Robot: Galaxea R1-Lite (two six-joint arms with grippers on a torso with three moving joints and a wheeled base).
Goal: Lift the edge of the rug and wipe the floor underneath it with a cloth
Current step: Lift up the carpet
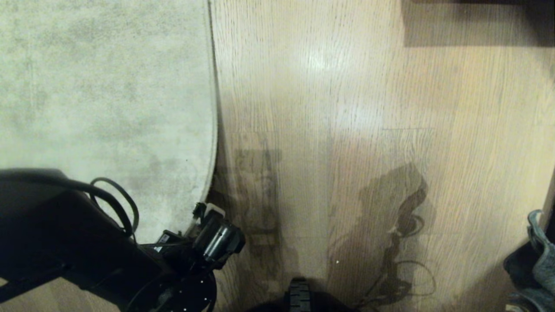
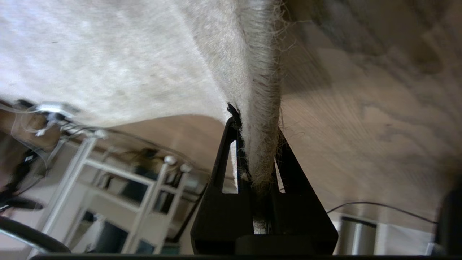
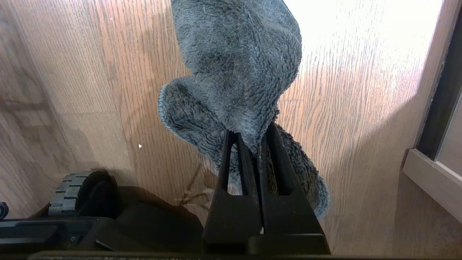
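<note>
white metal rack (image 2: 119,202), grey slippers (image 1: 537,260), wooden ledge (image 3: 433,180)

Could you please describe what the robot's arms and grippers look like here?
The left arm is bulky and black, with looping black cables and a silvery metallic wrist block. The left gripper and right gripper each have flat, black, tapering fingers with slotted cut-outs.

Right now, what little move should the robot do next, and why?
Probably raise the left pincer. It is shut on the rug edge, which looks barely off the floor, and the right pincer already holds the cloth ready for wiping.
</note>
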